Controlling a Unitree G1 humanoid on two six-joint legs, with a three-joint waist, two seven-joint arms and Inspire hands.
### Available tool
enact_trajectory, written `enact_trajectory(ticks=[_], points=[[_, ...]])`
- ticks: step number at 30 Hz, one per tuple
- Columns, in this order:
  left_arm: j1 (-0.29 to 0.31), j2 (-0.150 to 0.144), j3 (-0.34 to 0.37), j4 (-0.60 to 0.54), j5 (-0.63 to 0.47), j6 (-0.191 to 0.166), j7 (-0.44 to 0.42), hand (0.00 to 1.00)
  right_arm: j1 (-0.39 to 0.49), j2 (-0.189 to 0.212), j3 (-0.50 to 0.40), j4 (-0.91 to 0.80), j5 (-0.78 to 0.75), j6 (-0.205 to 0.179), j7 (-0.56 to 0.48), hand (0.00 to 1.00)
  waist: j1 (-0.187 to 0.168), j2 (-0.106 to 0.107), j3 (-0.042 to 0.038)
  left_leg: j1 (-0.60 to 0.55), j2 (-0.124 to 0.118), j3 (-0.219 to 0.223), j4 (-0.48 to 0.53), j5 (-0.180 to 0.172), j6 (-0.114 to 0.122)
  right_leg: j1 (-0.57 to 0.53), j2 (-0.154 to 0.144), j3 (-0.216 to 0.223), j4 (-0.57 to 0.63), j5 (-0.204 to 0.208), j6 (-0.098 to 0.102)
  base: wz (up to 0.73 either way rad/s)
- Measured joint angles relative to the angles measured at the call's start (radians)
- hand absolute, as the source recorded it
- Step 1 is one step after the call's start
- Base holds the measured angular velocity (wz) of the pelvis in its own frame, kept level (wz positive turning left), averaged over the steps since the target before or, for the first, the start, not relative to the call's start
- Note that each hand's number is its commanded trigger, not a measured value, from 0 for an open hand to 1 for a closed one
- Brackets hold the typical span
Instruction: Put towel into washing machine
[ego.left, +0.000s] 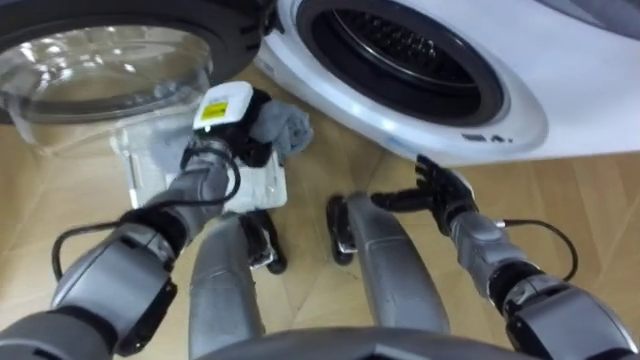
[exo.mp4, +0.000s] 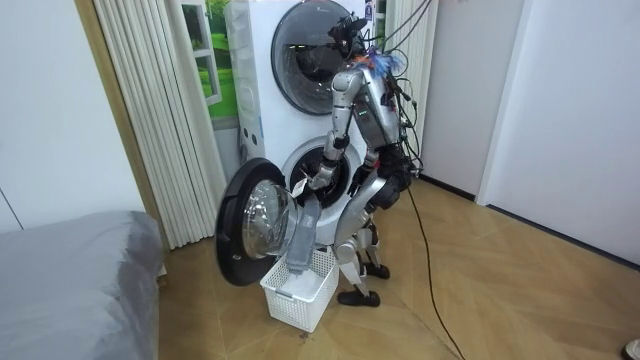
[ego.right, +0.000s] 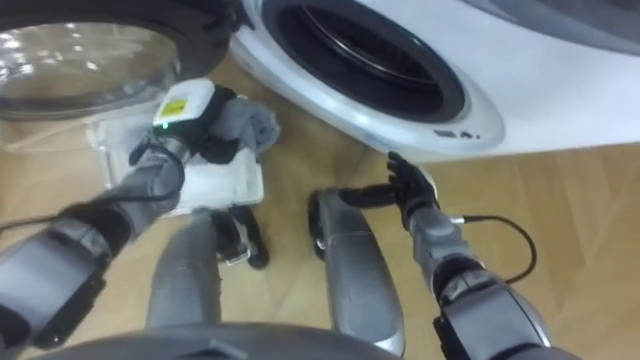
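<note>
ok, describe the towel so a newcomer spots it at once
Find the white washing machine with its round door swung open. By the door, a white basket sits on the floor; above it the left hand clutches the towel, a soft grey bunch against the hard white basket and machine.

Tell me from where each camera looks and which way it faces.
Left eye view: on the head, looking down at the washing machine, its open door and basket; arms and legs show, left hand holding the towel, right hand open.
Right eye view: same head, same scene, slightly aside.
Room view: stands in the room, faces the machine; whole robot shows.
All three share towel, basket, door.
</note>
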Motion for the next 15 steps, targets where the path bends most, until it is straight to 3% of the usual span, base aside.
enact_trajectory(ticks=[4, 5, 8, 15], points=[[0.053, -0.015, 0.016, -0.082, -0.161, -0.017, -0.065, 1.0, 0.001, -0.001, -0.012, -0.008, -0.018, -0.013, 0.003, 0.0, 0.016, 0.008, -0.01, 0.019, -0.009, 0.004, -0.03, 0.009, -0.003, 0.013, -0.006, 0.002, -0.017, 0.0, 0.0, 0.02], [0.071, -0.016, 0.022, -0.099, -0.221, -0.023, -0.098, 1.0, 0.002, -0.001, -0.013, -0.01, -0.031, -0.016, 0.004, 0.0, 0.025, 0.006, -0.0154, 0.024, -0.01, 0.006, -0.038, 0.011, -0.005, 0.015, -0.006, 0.003, -0.022, 0.001, -0.001, 0.0], [0.118, -0.021, 0.021, -0.16, -0.349, -0.024, -0.195, 1.0, 0.0, -0.002, -0.015, -0.008, -0.067, -0.016, 0.005, 0.0, 0.036, 0.003, -0.0202, 0.034, -0.016, 0.004, -0.059, 0.015, -0.01, 0.025, -0.007, 0.002, -0.038, 0.001, -0.001, 0.03], [0.149, -0.035, 0.011, -0.244, -0.576, -0.024, -0.404, 1.0, -0.001, 0.002, -0.015, -0.011, -0.063, -0.016, 0.012, 0.0, 0.04, -0.003, -0.0239, 0.032, -0.019, -0.002, -0.078, 0.018, -0.012, 0.037, -0.012, -0.018, -0.068, 0.003, 0.0, 0.05]])
